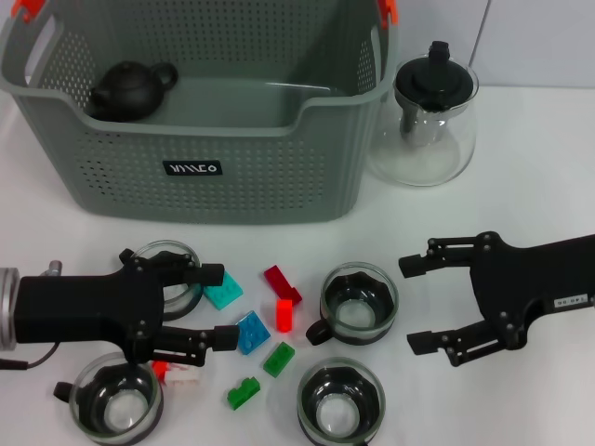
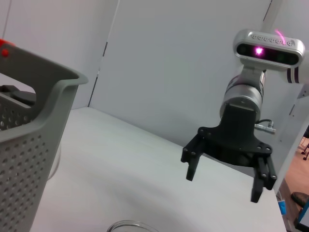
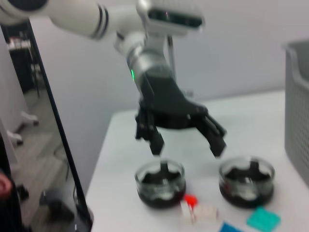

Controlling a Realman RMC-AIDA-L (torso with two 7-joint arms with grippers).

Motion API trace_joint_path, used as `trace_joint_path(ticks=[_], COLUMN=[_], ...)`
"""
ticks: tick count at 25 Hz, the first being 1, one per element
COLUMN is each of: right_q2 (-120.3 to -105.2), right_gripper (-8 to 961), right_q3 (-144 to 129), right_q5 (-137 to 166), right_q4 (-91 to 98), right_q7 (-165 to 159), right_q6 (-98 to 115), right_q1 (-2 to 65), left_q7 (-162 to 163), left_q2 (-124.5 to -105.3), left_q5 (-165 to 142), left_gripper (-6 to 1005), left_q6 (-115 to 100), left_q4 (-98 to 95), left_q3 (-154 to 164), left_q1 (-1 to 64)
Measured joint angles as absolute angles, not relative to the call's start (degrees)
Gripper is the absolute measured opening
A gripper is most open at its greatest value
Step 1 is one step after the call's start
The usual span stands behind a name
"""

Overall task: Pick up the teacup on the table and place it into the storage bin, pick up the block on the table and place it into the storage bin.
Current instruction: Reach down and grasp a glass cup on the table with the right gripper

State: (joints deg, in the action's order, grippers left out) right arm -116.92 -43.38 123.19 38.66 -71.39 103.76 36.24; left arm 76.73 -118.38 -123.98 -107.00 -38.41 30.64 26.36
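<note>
Several glass teacups with dark bases stand on the white table: one [image 1: 359, 303] at the centre, one [image 1: 340, 401] in front of it, one [image 1: 115, 401] at the front left, and one [image 1: 168, 264] partly behind my left gripper. Small blocks lie between them: teal [image 1: 223, 294], red [image 1: 282, 282], orange-red [image 1: 284, 315], blue [image 1: 251, 332] and green [image 1: 278, 359]. The grey perforated storage bin [image 1: 232, 177] stands at the back. My left gripper [image 1: 221, 307] is open, raised above the table by the teal and blue blocks. My right gripper [image 1: 410, 304] is open, just right of the centre teacup. Neither holds anything.
A black teapot [image 1: 132, 88] lies inside the bin. A clear glass teapot [image 1: 429, 116] with a black lid stands right of the bin. Another green block [image 1: 244, 395] and a red-and-white block [image 1: 177, 373] lie near the front. The right wrist view shows the left gripper [image 3: 187, 149] above two cups.
</note>
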Motion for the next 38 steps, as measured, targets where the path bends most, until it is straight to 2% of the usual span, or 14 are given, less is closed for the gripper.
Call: trace_joint_path(ticks=[15, 24, 38], right_q2=[-118.44, -120.22, -120.46], right_gripper=[912, 911, 912], right_q3=[-56.3, -66.5, -80.2], right_q5=[131.6, 137.0, 139.6], right_q4=[57.0, 61.9, 62.3], right_q7=[-89.1, -92.8, -96.6], right_q6=[104.5, 103.4, 93.5], right_q1=[39.9, 43.0, 45.8], left_q7=[77.0, 78.5, 79.1], left_q2=[-118.59, -118.56, -118.65], left_q5=[-123.5, -123.3, -123.2], left_gripper=[923, 921, 917], left_q6=[-106.9, -106.7, -106.2], left_q4=[-36.8, -36.6, -36.6], left_q3=[30.3, 30.2, 30.1], left_q1=[26.2, 26.3, 26.2])
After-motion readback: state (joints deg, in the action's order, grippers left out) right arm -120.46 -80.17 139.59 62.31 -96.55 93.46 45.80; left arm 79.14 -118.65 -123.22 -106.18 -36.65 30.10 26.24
